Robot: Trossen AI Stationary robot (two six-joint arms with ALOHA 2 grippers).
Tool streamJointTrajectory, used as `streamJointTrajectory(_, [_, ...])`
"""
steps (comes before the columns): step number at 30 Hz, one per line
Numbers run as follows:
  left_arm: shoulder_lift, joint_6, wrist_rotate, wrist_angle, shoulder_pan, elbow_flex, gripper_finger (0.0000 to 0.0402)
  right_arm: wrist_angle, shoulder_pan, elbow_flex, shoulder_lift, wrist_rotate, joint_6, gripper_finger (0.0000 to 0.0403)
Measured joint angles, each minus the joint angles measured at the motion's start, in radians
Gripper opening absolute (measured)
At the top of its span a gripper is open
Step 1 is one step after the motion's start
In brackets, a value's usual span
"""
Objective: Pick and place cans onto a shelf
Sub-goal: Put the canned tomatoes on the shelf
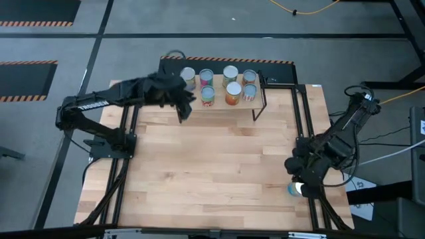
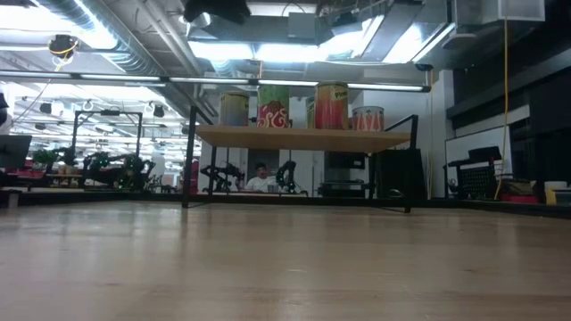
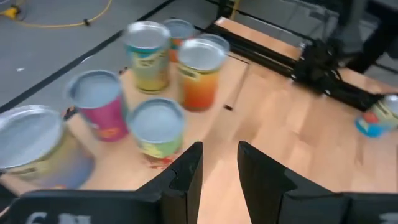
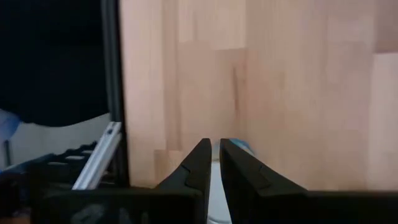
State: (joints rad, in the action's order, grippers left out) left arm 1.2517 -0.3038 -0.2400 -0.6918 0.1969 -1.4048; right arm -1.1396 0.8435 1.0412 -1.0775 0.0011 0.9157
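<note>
Several cans (image 1: 232,93) stand upright on the shelf (image 2: 303,135) at the table's far side; the left wrist view shows their silver tops (image 3: 200,55). My left gripper (image 3: 219,168) is open and holds nothing. It hovers by the shelf's left near corner (image 1: 184,113). One blue can (image 1: 295,190) lies at the table's right near edge and also shows far off in the left wrist view (image 3: 376,118). My right gripper (image 1: 298,179) points down just above that can, with its fingers (image 4: 200,163) almost together. A bit of blue (image 4: 242,148) shows beside the fingers. My right gripper stands right over the blue can (image 4: 242,148), fingers slanting down from the table's right side. Its own fingers cover the can, but they do not touch it.
Black rails (image 1: 303,113) run along the table's right side, next to the right arm's base. The wide wooden tabletop (image 1: 212,166) stretches between the shelf and the near edge. In the low view, the shelf's thin black legs (image 2: 190,160) stand on the table.
</note>
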Motion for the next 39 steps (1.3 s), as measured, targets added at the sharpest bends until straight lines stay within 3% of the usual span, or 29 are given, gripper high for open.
streamJointTrajectory(3, [0.016,0.000,-0.048,0.002,-0.072,0.000,0.0094,-0.022,0.043,0.000,0.000,0.054,0.067,0.0039])
streamJointTrajectory(10, [0.043,-0.002,-0.108,0.002,-0.169,0.001,0.0094,-0.040,0.116,0.000,-0.001,0.059,0.148,0.0039])
streamJointTrajectory(25, [0.082,-0.003,-0.117,0.009,-0.227,0.002,0.0094,-0.064,0.149,0.000,-0.040,0.044,0.196,0.0042])
streamJointTrajectory(34, [0.089,-0.003,-0.118,0.013,-0.226,0.001,0.0094,-0.096,0.147,0.000,-0.040,0.042,0.229,0.0113])
streamJointTrajectory(39, [0.089,-0.008,-0.118,0.012,-0.226,0.001,0.0094,-0.155,0.147,-0.016,-0.039,0.041,0.229,0.0121])
